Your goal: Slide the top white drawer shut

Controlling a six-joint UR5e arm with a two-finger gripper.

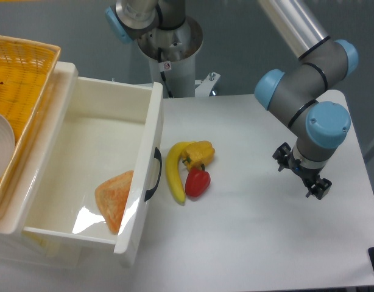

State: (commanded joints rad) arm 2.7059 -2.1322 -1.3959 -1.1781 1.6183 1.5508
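Progress: nothing done yet as I read it, top white drawer [83,176] pulled far out over the worktop [254,213], whole push left.
Drawer spot: left side, front panel angled toward the fruit, black curved handle [155,174] facing right.
Pincer [301,172]: right side, well apart from the drawer, empty; I can't tell if the jaws are parted or closed at this angle.
Inside drawer: one orange bread-like wedge [114,198].
Materials: drawer glossy hard white plastic, boxy; basket [19,73] yellow woven.
Fruit: banana [174,173], yellow pepper [200,152], red pepper [197,182], smooth, just beside the handle; I judge they could block the push.
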